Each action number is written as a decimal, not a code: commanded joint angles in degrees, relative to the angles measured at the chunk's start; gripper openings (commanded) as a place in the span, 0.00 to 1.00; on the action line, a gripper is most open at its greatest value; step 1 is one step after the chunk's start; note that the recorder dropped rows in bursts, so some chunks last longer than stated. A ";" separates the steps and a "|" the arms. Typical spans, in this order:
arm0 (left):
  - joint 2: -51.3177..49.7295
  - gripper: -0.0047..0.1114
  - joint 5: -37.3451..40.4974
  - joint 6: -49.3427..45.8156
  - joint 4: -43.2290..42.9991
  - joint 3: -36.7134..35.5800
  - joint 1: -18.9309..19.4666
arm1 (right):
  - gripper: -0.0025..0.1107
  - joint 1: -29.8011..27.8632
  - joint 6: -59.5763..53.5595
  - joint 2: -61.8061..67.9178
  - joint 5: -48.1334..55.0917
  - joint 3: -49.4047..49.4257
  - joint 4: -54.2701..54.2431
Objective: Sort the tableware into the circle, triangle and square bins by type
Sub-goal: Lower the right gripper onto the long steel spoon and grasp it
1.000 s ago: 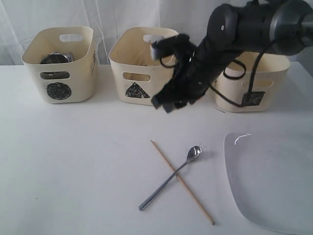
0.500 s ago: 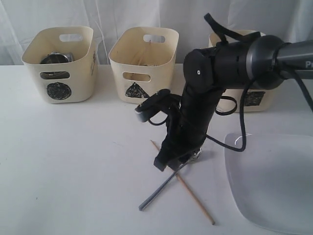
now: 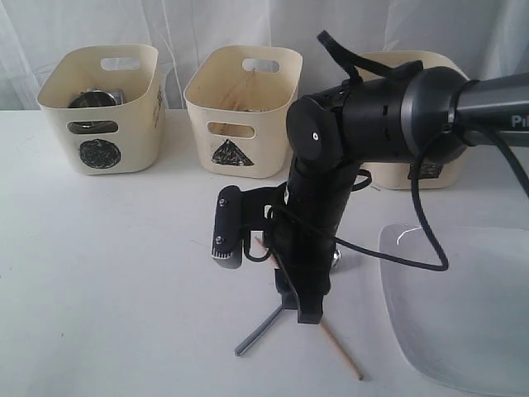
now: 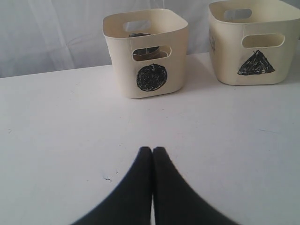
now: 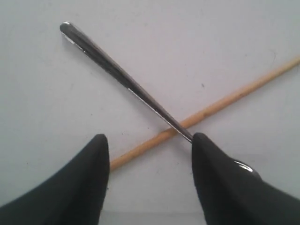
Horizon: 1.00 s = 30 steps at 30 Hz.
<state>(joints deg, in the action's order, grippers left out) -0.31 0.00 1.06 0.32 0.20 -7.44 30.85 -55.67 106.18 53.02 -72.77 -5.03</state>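
The right hand (image 5: 150, 140), released, is straddling the spoon (image 5: 117, 72) where it is crossing the chopstick (image 5: 234, 96) on the counter (image 3: 124, 273), so the pick-up is beginning and probably calling for lowering onto one piece only

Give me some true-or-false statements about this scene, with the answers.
1. The spoon lies across the chopstick. True.
2. The right tool is shut on the spoon. False: it is open, its jaws either side of the crossing.
3. The left tool is shut. True.
4. The plate sits in a bin. False: it lies on the table.
5. The circle bin is empty. False: steel ware shows inside.
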 commanded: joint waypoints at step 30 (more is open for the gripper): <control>0.31 0.04 0.00 0.03 0.43 -0.20 -0.13 | 0.46 2.40 -11.92 9.22 -5.06 0.21 4.42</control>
<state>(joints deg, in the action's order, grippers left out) -0.31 0.00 1.06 0.32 0.20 -7.44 33.19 -69.92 114.68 46.48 -72.77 -1.02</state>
